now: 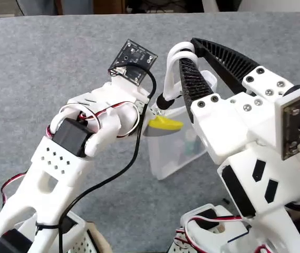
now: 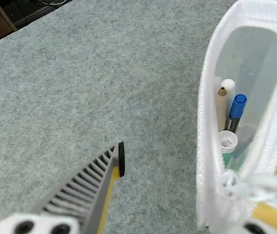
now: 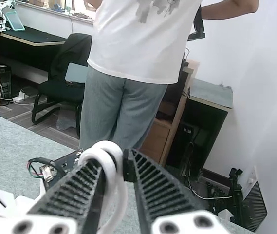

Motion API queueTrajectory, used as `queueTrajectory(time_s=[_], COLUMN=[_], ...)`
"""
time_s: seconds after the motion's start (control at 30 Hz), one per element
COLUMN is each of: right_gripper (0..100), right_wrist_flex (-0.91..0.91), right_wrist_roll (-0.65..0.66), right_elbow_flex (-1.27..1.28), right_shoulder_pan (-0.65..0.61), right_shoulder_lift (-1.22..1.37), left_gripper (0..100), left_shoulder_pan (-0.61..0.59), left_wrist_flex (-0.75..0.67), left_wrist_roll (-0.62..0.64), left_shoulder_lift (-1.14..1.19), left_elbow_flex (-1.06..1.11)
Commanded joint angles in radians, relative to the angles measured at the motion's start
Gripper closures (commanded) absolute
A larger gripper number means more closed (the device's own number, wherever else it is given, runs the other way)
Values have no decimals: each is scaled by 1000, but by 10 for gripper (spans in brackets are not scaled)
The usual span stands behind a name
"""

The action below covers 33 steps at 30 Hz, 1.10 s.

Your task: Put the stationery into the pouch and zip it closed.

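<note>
Grey felt covers the table (image 1: 60, 52). On it a translucent pouch (image 2: 205, 122) gapes, pens (image 2: 236, 109) upright inside, its right side partly hidden behind the right arm. The left pincer (image 2: 196, 190) is spread at its woven rim; the ribbed right pincer (image 3: 116, 158) pinches a smooth white loop (image 3: 104, 148).

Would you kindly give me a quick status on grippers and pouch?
Left gripper open at pouch rim. Right gripper shut on white loop. Pouch unzipped, pens inside.
</note>
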Motion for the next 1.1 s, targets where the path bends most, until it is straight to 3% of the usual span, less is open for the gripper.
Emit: queueTrajectory(time_s=[0.0,0.13,0.4,1.07], right_gripper=[986,986,986,986], right_wrist_flex=[2,2,2,31], right_wrist_roll=[-12,-12,-12,-14], right_elbow_flex=[-24,-24,-24,-25], right_shoulder_pan=[-14,-14,-14,-15], right_shoulder_lift=[-10,-10,-10,-10], left_gripper=[544,549,697,699], left_shoulder_pan=[12,27,28,21], left_wrist_flex=[-25,-25,-25,-17], left_wrist_roll=[-2,-2,-2,-6], left_shoulder_lift=[2,2,3,3], left_elbow_flex=[-48,-47,-41,-105])
